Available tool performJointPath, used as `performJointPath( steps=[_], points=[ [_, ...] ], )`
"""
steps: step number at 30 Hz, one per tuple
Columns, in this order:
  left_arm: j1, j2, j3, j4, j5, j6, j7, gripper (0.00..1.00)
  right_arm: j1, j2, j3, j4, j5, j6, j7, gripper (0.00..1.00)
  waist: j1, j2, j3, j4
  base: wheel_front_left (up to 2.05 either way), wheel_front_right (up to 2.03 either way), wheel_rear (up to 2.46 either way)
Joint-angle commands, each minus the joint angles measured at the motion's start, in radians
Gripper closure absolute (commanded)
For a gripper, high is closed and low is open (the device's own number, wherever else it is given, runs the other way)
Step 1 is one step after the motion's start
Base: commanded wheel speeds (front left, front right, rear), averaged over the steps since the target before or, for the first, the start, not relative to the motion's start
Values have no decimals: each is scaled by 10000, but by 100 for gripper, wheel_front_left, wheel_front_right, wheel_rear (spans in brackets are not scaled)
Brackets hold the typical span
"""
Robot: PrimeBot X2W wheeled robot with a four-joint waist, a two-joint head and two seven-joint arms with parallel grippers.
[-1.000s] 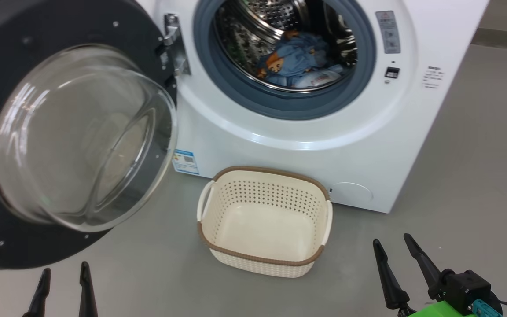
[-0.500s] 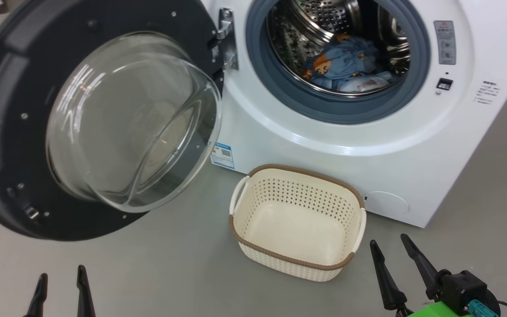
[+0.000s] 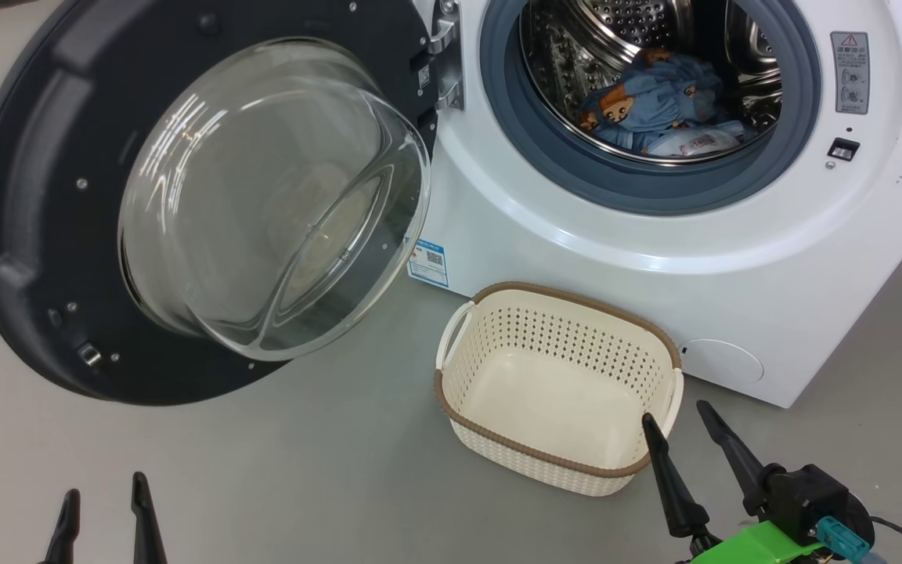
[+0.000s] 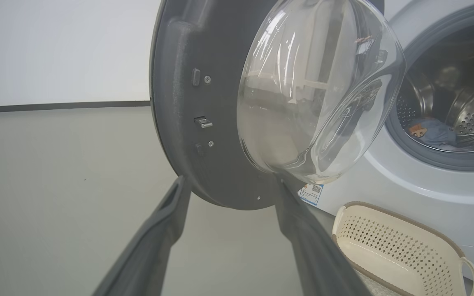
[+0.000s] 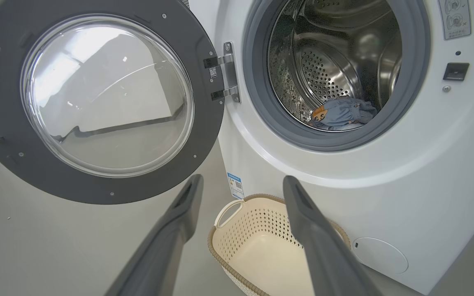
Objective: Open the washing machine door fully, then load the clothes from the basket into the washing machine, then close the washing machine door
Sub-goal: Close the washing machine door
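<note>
- Grey floor (image 3: 302, 470) runs under everything; the left wrist view adds a pale wall (image 4: 56, 49) behind, with a dark line along its foot.
- The washing machine (image 3: 592, 258) stands at the upper right of the head view, its round mouth uncovered: a grey-blue gasket (image 3: 654, 188) rings the steel drum (image 3: 623, 31).
- The washing machine door (image 3: 28, 196) hangs wide open on its hinge (image 3: 445, 55) at the machine's left, with its inner face and bulging glass bowl (image 3: 263, 196) turned outward.
- The clothes (image 3: 654, 106) lie low in the drum — light-blue fabric with a bear print, and a whitish piece at the front edge.
- The basket (image 3: 568, 329) sits on the floor just in front of the machine's base, below the mouth, its cream bottom bare. A blue label sticker (image 3: 428, 262) is on the machine's front near the basket's far-left handle.
- The left gripper (image 3: 103, 486) is low at the lower left, fingers spread wide and holding nothing. In its wrist view they frame the door's lower rim, apart from it.
- The right gripper (image 3: 676, 413) is at the lower right, fingers also spread wide and empty. One fingertip overlaps the basket's near-right corner in the head view — whether it touches, I cannot tell.
</note>
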Motion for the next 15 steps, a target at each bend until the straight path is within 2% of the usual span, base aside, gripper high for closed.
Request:
performJointPath(
  steps=[1,15],
  points=[
    [-171,70,336,-286,-84,66,-63,0,-400,-26,296,-174,-111,25,-49,0,0,0,11,6,0,0,0],
    [-141,70,271,-385,-132,65,-63,0,-457,-26,307,-71,-119,25,-49,0,0,0,30,-8,0,0,0]
  ],
)
